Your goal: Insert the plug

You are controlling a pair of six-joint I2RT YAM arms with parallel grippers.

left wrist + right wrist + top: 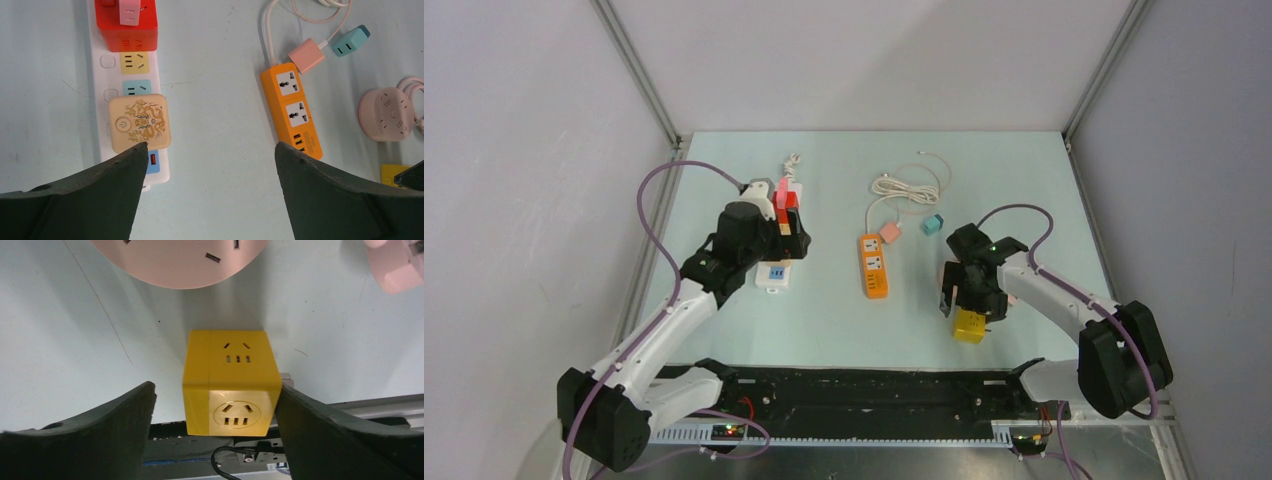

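Our right end effector (215,386) straddles the yellow socket cube (240,357), jaws apart, one just beside its flank; our left end effector (211,145) hangs spread, well left of the cube.

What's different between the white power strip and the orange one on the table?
The white power strip is longer than the orange power strip. The white one has things plugged in, a red cube and a cream adapter, while the orange one's two sockets are empty. The white strip's socket panels are yellow and blue; the orange strip's are pale. Both lie flat on the table, pointing the same way.
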